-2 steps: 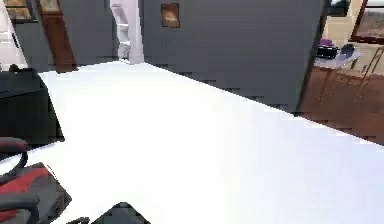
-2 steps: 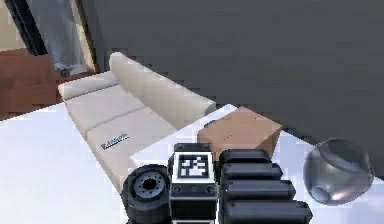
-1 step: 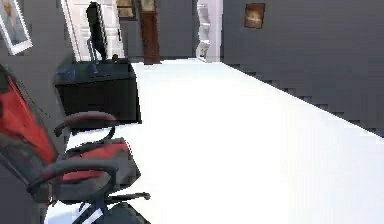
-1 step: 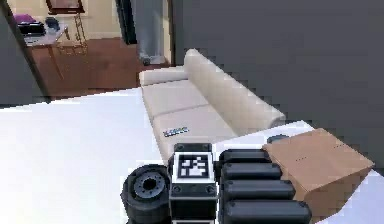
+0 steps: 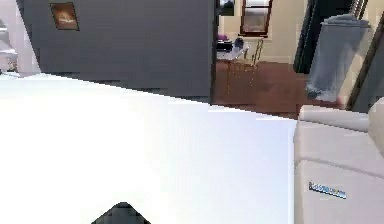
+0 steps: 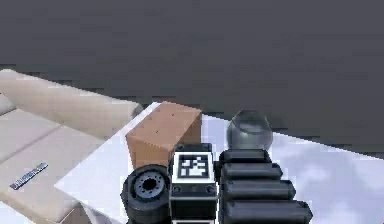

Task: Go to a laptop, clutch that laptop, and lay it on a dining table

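Hand (image 6: 148,192): seen at the bottom edge, near a box (image 6: 163,135); its state and load could not be told
Laptop: not identified; dark shape (image 5: 120,213) seen low on the white surface (image 5: 150,140)

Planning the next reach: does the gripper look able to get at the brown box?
Probably yes: the brown box stands just beyond the gripper on the white table, with nothing seen between them.

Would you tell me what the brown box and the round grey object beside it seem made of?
Brown box: likely cardboard or matte wood, its plain tan faces showing no shine. Round grey object: perhaps glass or polished metal, given pale highlights on its curve.
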Controlling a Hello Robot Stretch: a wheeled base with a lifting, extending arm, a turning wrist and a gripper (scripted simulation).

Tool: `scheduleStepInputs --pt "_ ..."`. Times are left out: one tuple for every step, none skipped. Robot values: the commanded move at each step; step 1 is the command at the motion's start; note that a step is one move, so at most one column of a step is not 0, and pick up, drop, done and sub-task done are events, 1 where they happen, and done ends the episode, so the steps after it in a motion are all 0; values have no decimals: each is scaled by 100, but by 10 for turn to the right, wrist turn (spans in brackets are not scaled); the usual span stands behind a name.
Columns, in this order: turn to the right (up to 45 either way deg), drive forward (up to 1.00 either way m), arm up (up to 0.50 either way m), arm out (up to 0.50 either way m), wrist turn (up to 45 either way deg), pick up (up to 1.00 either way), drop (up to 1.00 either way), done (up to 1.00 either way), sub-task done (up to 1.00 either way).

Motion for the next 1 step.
scheduleStepInputs --pt "450 0 0 0 0 0 0 0 0"
